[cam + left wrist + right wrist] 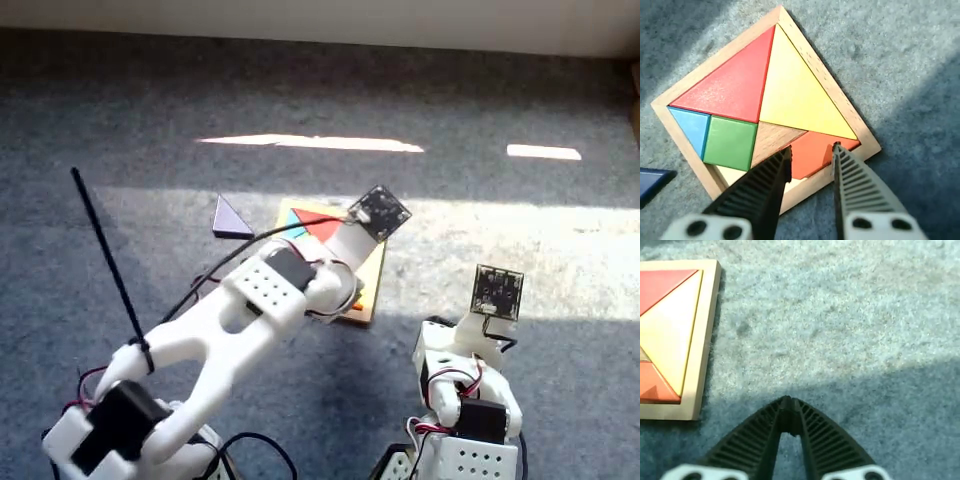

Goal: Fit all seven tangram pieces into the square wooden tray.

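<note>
Fingers (771, 181) of the left gripper (811, 148) stand spread, with nothing between them. They hang over the orange piece (815, 161) near one corner of the square wooden tray (832, 92). The stance suits nudging that piece flat or squaring it against its neighbours, not carrying anything.

Inside the tray, the red triangle (735, 85) and yellow triangle (795, 95) share a long edge and fill half the frame. The blue triangle (692, 127) and green square (731, 142) sit tight along one wall. A brown triangle (772, 140) lies at the centre. It is darker than the tray floor, so it is probably a piece. A pale strip (732, 175) of floor shows at the corner below the fingers, which looks like the one slot not yet filled.

In the high view the tray lies on the grey carpet (500, 150), mostly under the left arm (240, 320). The purple triangle (232, 218) rests on the carpet just outside the tray, at about ten o'clock from it. That is likely the last piece, parked within easy reach.

At about four o'clock from the tray, the right arm (465, 400) sits folded back. The right gripper (789, 412) has its fingers pressed together over bare carpet beside the tray's edge, out of the left arm's way.

No label, brand or lettering can be read on the pieces, the tray or the arms.
</note>
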